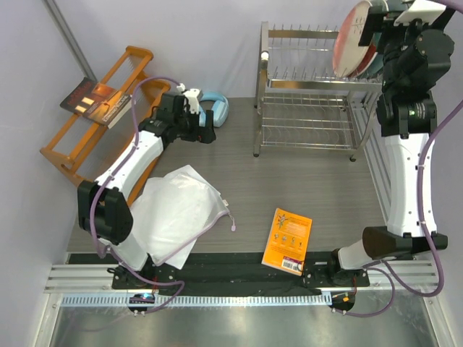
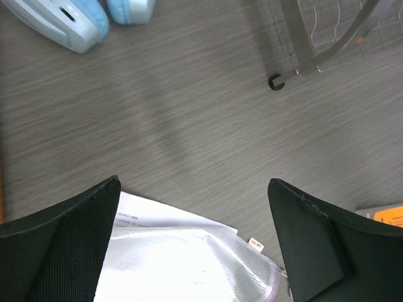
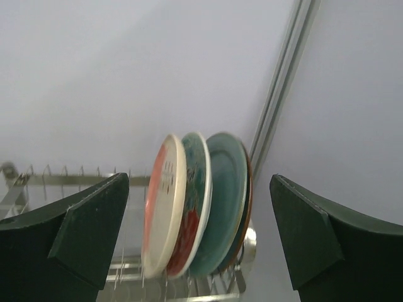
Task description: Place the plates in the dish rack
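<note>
Four plates stand upright side by side in the upper tier of the silver dish rack [image 1: 304, 108]. In the right wrist view they are the pink-and-cream plate [image 3: 162, 207], the teal-and-red plate [image 3: 195, 201], the pale grey-green plate [image 3: 225, 195] and the brownish-red-rimmed plate [image 3: 247, 207], mostly hidden behind it. My right gripper [image 3: 196, 182] is open and empty, held back from the plates. In the top view it [image 1: 370, 29] is high at the rack's right end, beside the pink plate [image 1: 351, 40]. My left gripper [image 1: 207, 132] is open and empty above the table [image 2: 194, 182].
Light blue headphones [image 1: 215, 108] lie just beyond my left gripper. A white mesh bag [image 1: 177, 213] and an orange booklet [image 1: 287, 241] lie near the front. An orange wooden rack [image 1: 94, 116] stands at the left wall. The rack's foot [image 2: 275, 82] shows in the left wrist view.
</note>
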